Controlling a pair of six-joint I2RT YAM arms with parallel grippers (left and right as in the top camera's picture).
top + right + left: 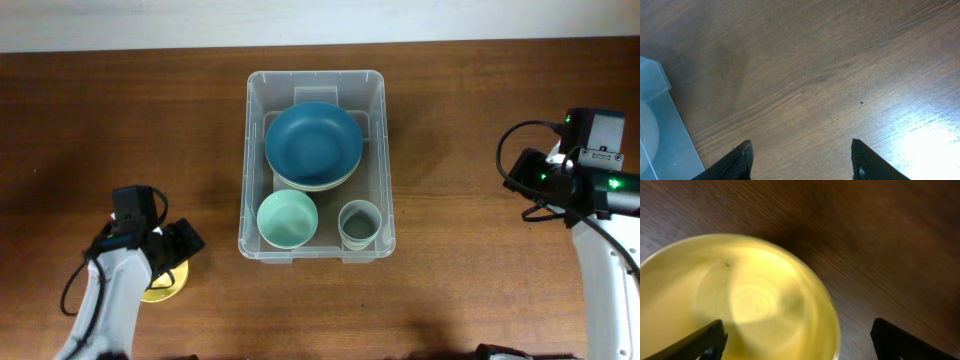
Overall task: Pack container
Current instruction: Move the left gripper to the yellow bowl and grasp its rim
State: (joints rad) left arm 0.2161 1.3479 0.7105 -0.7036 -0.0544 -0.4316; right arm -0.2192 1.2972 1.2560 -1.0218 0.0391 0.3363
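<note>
- Two robot arms sit closest to the top camera. The left arm (pixel 115 275) is well off to the left of the container (pixel 383 150), and the right arm (pixel 590 175) is well off to its right.
- Top view: the see-through container stands in the middle of the brown table (pixel 450 90). Only this view shows all of it.
- Inside it, a big blue bowl (pixel 312 138) sits on a pale bowl (pixel 318 186). A small green bowl (pixel 288 218) and a grey cup (pixel 359 222) stand side by side in front of them.
- A yellow bowl (pixel 165 290) peeks out from under the left arm, well left of the container. Most of it is hidden, and the fingers of both arms are hard to make out from up here.
- Left wrist view: the yellow bowl (pixel 740 300) is big and a bit blurry, and its near and left edges are cut off.
- The left gripper (pixel 796 332) is spread wide and holds nothing. One finger hangs over the inside of the bowl and the other over the table outside the rim.
- Right wrist view: the right gripper (pixel 801 147) is spread apart over bare table, grasping nothing. Only its fingertips show.
- A corner of the container (pixel 662 130) pokes in at the left edge. A pale round shape behind its wall is too cut off to name.
</note>
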